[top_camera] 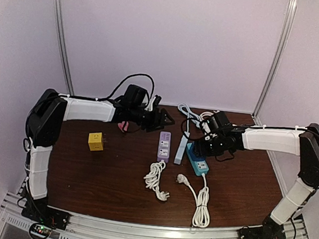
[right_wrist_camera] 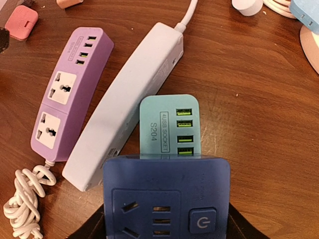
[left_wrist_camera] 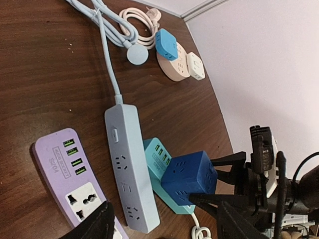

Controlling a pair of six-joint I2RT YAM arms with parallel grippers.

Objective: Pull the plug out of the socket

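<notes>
A dark blue cube plug [right_wrist_camera: 167, 196] sits on a teal USB socket strip [right_wrist_camera: 169, 124], which lies on the brown table. My right gripper [right_wrist_camera: 167, 221] is shut on the cube's two sides. The left wrist view shows the cube [left_wrist_camera: 189, 178] on the teal strip [left_wrist_camera: 155, 154], slightly tilted, with the right gripper's fingers [left_wrist_camera: 227, 162] clamped on it. In the top view the right gripper [top_camera: 205, 142] covers the cube over the teal strip [top_camera: 199, 164]. My left gripper [top_camera: 162, 120] is open and empty, in the air behind the purple strip.
A purple socket strip [top_camera: 163, 146] and a pale blue strip [top_camera: 181, 147] lie left of the teal one. Two white coiled cords [top_camera: 155, 178] [top_camera: 200, 198] lie in front. A yellow cube [top_camera: 96, 141] is at the left. A round beige hub [left_wrist_camera: 172, 67] with small cubes is at the back.
</notes>
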